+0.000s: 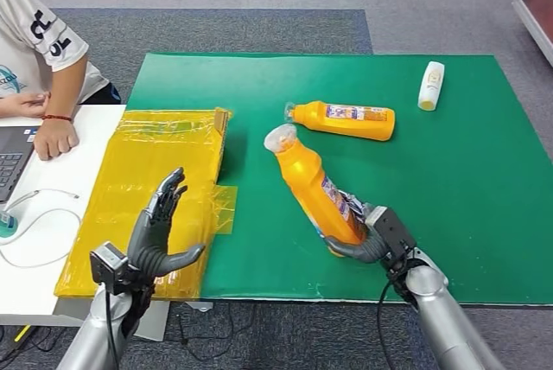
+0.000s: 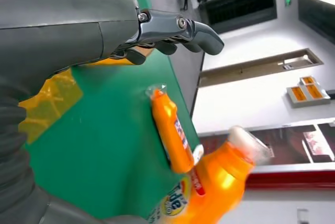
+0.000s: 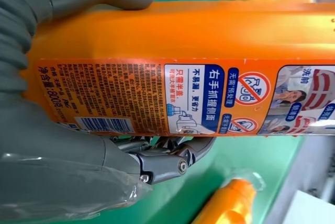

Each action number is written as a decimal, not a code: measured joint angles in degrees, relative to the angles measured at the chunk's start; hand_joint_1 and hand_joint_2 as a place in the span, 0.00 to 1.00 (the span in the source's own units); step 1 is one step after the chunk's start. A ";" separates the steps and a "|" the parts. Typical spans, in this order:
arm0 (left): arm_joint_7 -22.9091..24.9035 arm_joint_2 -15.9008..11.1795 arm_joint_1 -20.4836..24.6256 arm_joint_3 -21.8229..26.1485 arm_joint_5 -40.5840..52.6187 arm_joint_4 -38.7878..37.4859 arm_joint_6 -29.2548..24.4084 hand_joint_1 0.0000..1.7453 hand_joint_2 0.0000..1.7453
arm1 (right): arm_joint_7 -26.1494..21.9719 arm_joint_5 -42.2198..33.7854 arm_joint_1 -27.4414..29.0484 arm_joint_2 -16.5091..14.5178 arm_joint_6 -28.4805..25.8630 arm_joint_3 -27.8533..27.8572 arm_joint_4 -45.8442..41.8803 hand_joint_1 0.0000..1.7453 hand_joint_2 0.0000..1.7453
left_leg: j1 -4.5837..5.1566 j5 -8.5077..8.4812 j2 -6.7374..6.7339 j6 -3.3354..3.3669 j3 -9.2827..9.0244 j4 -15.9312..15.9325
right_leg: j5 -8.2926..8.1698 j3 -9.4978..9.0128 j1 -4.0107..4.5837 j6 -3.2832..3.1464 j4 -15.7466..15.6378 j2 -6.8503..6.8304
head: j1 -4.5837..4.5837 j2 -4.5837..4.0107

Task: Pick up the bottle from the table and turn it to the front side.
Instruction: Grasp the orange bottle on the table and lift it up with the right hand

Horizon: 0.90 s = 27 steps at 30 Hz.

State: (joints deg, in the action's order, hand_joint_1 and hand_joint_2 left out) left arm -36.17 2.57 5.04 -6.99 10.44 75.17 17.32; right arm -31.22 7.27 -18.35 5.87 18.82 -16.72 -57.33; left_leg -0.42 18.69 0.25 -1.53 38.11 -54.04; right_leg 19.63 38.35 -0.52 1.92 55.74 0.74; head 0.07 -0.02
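**Orange bottle gripped low, back label showing**

Orange plastic fills the right hand (image 1: 371, 245): its fingers (image 3: 174, 156) and thumb clasp the bottle (image 1: 313, 187) near its base, cap end raised above the green desk (image 1: 456, 180). To do the turn well, I judge a slow roll best, grip firm. The left hand (image 1: 156, 232) hovers, fingers spread, holding nothing.
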 joint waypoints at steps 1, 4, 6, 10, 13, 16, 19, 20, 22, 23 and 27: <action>0.00 -0.30 -0.05 0.26 -0.64 -0.11 0.64 0.00 1.00 | -0.12 -0.16 0.24 -0.18 0.24 0.42 -0.42 1.00 1.00 | 0.00 0.00 0.00 0.00 0.00 0.00 | 0.01 0.00 0.00 0.00 0.00 0.00 | 0.00 0.00; 0.00 -0.99 -0.16 0.74 -1.17 -0.40 1.19 0.00 1.00 | -0.16 -0.31 0.70 -0.54 0.53 1.29 -1.34 1.00 1.00 | 0.00 0.00 0.00 0.00 0.00 0.00 | 0.03 -0.01 0.01 0.00 0.01 -0.01 | 0.00 0.00; 0.00 -1.21 -0.18 0.85 -1.19 -0.60 1.23 0.00 1.00 | -0.16 -0.32 0.84 -0.68 0.67 1.65 -1.71 1.00 1.00 | 0.00 0.00 0.00 0.01 0.00 0.00 | 0.02 -0.02 0.01 0.02 0.01 -0.01 | 0.01 0.00; 0.00 -1.51 -0.19 1.02 -1.19 -0.87 1.28 0.00 1.00 | -0.16 -0.32 1.06 -0.89 0.78 2.23 -2.26 1.00 1.00 | 0.01 0.00 0.00 0.03 0.01 0.00 | 0.02 -0.03 0.00 0.04 0.01 -0.02 | -0.01 0.00; 0.00 -1.59 -0.18 1.07 -1.57 -1.08 1.67 0.00 1.00 | -0.23 -0.45 1.24 -0.99 1.02 2.39 -2.60 1.00 1.00 | 0.01 0.00 0.01 0.03 0.02 0.00 | 0.02 -0.02 -0.01 0.04 0.01 -0.02 | 0.00 0.00; 0.00 -1.88 -0.10 1.23 -4.61 -1.62 5.32 0.00 1.00 | -0.84 -1.07 1.37 -1.22 2.29 2.44 -3.04 1.00 1.00 | 0.01 0.00 0.00 0.02 0.03 0.00 | 0.02 0.00 -0.01 0.03 0.01 -0.02 | 0.00 0.00; 0.00 -2.57 0.15 1.57 -8.98 -2.81 11.57 0.00 1.00 | -1.28 -1.51 1.46 -1.68 3.65 2.42 -3.84 1.00 1.00 | 0.01 -0.01 0.00 0.00 0.03 0.00 | 0.01 0.03 0.00 0.02 0.01 -0.01 | 0.01 0.00; 0.00 -2.88 0.38 1.66 -10.44 -3.43 14.10 0.00 1.00 | -1.34 -1.64 1.46 -1.91 4.17 2.39 -4.15 1.00 1.00 | 0.00 -0.01 0.00 0.00 0.03 0.00 | 0.02 0.04 0.00 0.01 0.01 -0.01 | 0.01 0.00; 0.00 -3.54 1.12 1.79 -12.93 -5.04 19.20 0.00 1.00 | -1.49 -1.87 1.43 -2.41 5.08 2.26 -4.81 1.00 1.00 | 0.00 -0.01 0.00 0.00 0.04 0.00 | 0.02 0.05 0.01 0.01 0.01 -0.02 | 0.02 0.00; 0.00 -3.86 1.61 1.86 -13.70 -6.02 21.32 0.00 1.00 | -1.56 -1.91 1.39 -2.66 5.36 2.11 -5.15 1.00 1.00 | 0.00 -0.01 0.00 0.00 0.04 0.00 | 0.02 0.04 0.01 0.00 0.01 -0.02 | 0.01 0.00; 0.00 -5.08 4.24 1.86 -13.39 -9.59 25.24 0.00 1.00 | -2.60 -0.21 0.75 -3.51 4.70 0.13 -6.26 1.00 1.00 | -0.01 -0.07 0.00 -0.04 0.05 0.00 | -0.01 0.07 0.02 -0.03 0.03 -0.01 | 0.00 0.00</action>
State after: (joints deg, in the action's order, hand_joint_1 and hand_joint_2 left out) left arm -36.17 -2.50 9.28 -5.14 -2.95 65.58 42.56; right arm -33.82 7.05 -17.60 2.36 23.52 -16.60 -63.59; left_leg -0.43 18.62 0.24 -1.57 38.16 -54.04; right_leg 19.62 38.42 -0.50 1.90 55.76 0.73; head 0.07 -0.02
